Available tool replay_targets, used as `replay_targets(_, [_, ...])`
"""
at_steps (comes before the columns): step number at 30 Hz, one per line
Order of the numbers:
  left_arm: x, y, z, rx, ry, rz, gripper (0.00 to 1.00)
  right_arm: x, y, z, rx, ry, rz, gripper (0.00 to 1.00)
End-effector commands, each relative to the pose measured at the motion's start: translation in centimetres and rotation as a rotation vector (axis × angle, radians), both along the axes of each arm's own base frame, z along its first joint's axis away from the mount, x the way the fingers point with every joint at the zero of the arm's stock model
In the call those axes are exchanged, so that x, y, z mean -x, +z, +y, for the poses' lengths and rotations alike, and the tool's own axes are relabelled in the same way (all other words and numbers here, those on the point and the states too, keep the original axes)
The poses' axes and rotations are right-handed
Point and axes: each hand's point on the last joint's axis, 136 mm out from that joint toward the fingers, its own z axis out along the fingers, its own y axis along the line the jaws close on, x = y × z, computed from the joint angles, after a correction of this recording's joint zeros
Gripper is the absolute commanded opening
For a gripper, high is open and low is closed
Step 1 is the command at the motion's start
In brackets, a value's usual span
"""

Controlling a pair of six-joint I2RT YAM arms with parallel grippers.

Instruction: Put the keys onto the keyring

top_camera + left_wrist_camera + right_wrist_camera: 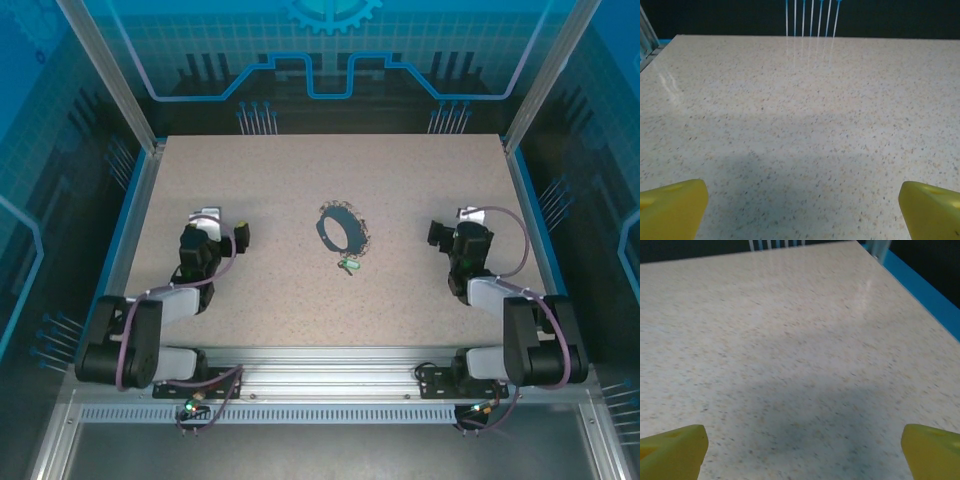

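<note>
a speckled beige bench (300,310) sits within blue-lit walls (60,150), the left pincer (223,223) spread apart well left of the keyring (329,240), the green key (349,265) just beside its near edge, and the right pincer (452,223) likewise apart well to their right.

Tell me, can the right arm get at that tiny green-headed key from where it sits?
Probably yes. The tiny key with the green plastic head lies in the open on the speckled table, with bare surface between it and the right arm, whose yellow fingers stand wide open.
</note>
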Motion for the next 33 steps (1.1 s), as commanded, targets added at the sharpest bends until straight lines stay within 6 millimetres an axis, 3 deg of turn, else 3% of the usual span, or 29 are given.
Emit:
replay_targets(1, [-0.4, 0.0, -0.3, 0.022, -0.023, -0.075, 0.99, -1.0, 1.5, 2.4, 0.010, 0.161, -0.123, 1.00])
replay_targets(5, [-1.3, -1.3, -0.3, 0.016, -0.025, -0.052, 0.99, -1.7, 0.4, 4.2, 0.035, 0.262, -0.144, 0.98])
replay_targets(10, [-2.2, -1.8, -0.7, 0.010, -0.049, 0.012, 0.99, -2.9, -0.4, 5.7, 0.043, 0.335, -0.049, 1.00])
replay_targets(33, [-2.6, -2.0, 0.1, 0.046, -0.023, 0.040, 0.99, -3.0, -0.5, 5.8, 0.076, 0.316, -0.031, 1.00])
